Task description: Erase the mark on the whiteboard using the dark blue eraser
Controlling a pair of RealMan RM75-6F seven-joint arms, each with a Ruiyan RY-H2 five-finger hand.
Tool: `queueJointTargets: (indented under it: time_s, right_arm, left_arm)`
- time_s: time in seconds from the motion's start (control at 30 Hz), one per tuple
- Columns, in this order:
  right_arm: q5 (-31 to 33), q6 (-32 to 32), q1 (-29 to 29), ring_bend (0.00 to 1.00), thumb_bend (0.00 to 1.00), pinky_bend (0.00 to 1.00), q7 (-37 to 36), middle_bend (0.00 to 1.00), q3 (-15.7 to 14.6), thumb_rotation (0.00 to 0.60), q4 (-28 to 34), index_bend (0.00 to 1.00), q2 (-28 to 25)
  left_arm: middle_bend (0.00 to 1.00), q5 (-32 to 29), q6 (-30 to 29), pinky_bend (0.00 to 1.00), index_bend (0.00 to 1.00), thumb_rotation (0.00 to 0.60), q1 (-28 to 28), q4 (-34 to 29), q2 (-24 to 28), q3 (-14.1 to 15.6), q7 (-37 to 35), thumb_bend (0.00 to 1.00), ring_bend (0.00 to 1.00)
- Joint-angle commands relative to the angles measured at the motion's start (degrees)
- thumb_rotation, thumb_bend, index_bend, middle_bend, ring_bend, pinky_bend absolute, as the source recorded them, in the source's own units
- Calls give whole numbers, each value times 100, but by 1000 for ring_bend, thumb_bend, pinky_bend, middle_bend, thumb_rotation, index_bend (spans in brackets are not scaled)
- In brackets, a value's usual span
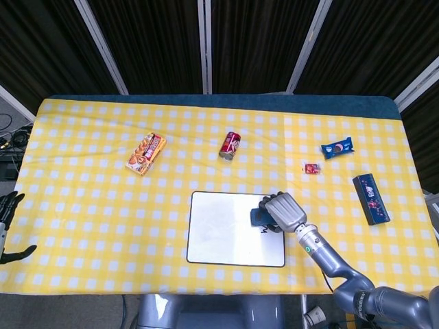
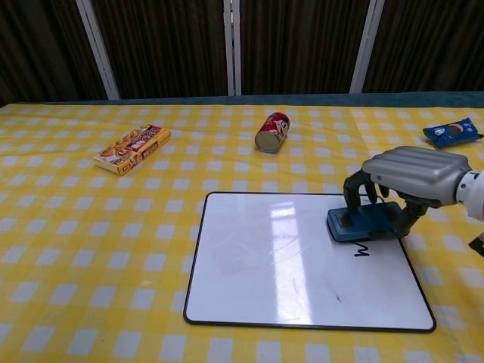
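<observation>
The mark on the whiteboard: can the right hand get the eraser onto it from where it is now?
Probably yes. The right hand holds the dark blue eraser over the whiteboard, just above the mark, and nothing lies between them. A short pull toward the board's near edge should cover it.

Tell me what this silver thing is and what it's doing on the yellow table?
That silver thing is a robot's right hand. A person steers it from somewhere else. One picture looks down from the robot's head, the other looks out from its chest. The hand holds a dark blue eraser over a whiteboard, right by a small black scribble it should wipe away. The robot's left hand waits open at the table's edge. On the checked cloth also lie a red can, an orange snack box, a blue cookie packet, a tiny red packet and a dark blue box.
</observation>
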State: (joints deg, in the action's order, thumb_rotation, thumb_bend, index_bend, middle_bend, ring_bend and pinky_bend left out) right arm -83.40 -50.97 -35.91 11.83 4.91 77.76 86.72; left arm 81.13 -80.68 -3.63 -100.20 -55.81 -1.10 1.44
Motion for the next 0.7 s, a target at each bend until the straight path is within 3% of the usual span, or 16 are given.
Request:
queueJointTargets:
  time_s: [0.03, 0.43, 0.7]
  right_arm:
    - [-78, 29, -14, 453, 344, 441, 17, 531, -120, 600, 124, 486, -107]
    - [-535, 85, 24, 469, 367, 441, 249, 549, -731, 600, 938, 507, -470]
    - [-607, 11, 0, 473, 367, 441, 325, 551, -734, 600, 946, 510, -386]
  left_arm:
    - [0, 0, 6, 0, 0, 600, -1, 3, 0, 5, 1, 0, 0]
    - [0, -2, 20, 0, 0, 600, -21, -39, -50, 18, 146, 0, 0]
    - [0, -10, 11, 0, 0, 600, -21, -51, -45, 14, 141, 0, 0]
